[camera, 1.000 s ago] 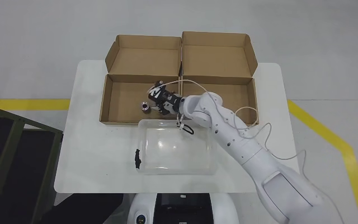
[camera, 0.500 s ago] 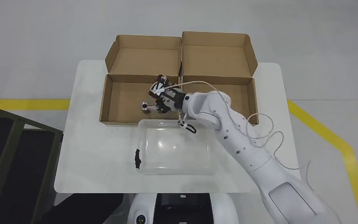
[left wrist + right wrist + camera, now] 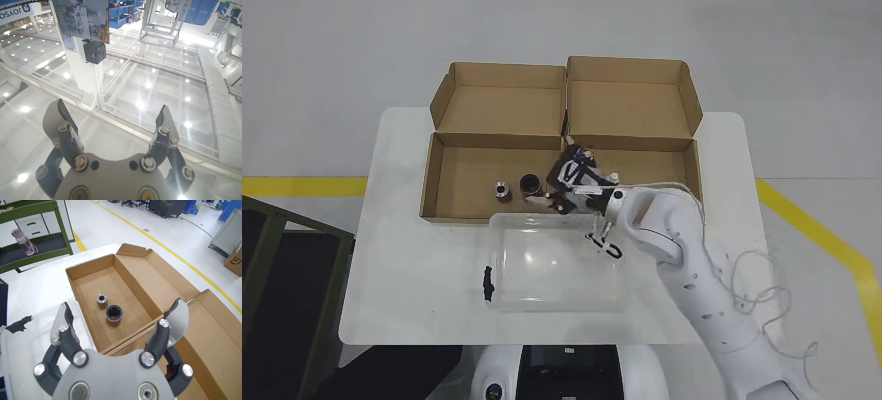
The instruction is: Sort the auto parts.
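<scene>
Both auto parts sit in the left box [image 3: 462, 185] [image 3: 88, 283]: a silver sleeve [image 3: 501, 188] [image 3: 101, 301] and a black ring [image 3: 531, 183] [image 3: 114, 315], both upright, just beside each other toward the box's front wall. The ring is the one nearer the right box [image 3: 662, 170] [image 3: 204, 328]. The right gripper [image 3: 577, 175] [image 3: 121, 309] hangs above the spot where the two boxes meet, jaws spread wide with nothing in them. The left gripper [image 3: 112, 108] points up at the ceiling, jaws also wide apart and empty. In front of the boxes on the white tabletop [image 3: 402, 260] there's a clear bin [image 3: 542, 270] with a black scrap [image 3: 485, 283] [image 3: 19, 323] at its left edge
</scene>
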`<state>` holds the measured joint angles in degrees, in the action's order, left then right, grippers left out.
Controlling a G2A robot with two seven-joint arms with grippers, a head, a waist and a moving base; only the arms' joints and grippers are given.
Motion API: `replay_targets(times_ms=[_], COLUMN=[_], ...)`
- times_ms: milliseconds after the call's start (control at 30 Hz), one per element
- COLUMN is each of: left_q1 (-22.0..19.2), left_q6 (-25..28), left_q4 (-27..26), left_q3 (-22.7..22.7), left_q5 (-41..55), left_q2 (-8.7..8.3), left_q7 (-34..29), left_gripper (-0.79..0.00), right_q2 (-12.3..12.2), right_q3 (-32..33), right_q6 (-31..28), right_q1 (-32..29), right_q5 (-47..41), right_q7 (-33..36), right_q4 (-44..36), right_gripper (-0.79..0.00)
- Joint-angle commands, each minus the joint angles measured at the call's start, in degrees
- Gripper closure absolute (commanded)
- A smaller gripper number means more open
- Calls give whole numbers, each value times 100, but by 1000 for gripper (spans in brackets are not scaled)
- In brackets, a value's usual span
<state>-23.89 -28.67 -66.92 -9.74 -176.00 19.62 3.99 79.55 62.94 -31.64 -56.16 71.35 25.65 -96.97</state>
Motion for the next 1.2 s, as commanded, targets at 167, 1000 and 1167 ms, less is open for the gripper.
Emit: replay_targets(times_ms=[167,1000,1167], left_q1=[0,0,0], left_q6=[0,0,0], left_q4=[0,0,0], left_q3=[0,0,0], left_q5=[0,0,0], left_q2=[0,0,0], left_q7=[0,0,0], left_gripper=[-785,-785,-785], right_q2=[-205,-605,-626], right_q3=[773,3105,3551], right_q6=[-285,-129,142], right_q1=[-880,-3910,-4587], right_q5=[192,611,766], right_q7=[-185,-1685,-2375], right_q4=[-798,-2445,-2660], right_gripper=[-785,-785,-785])
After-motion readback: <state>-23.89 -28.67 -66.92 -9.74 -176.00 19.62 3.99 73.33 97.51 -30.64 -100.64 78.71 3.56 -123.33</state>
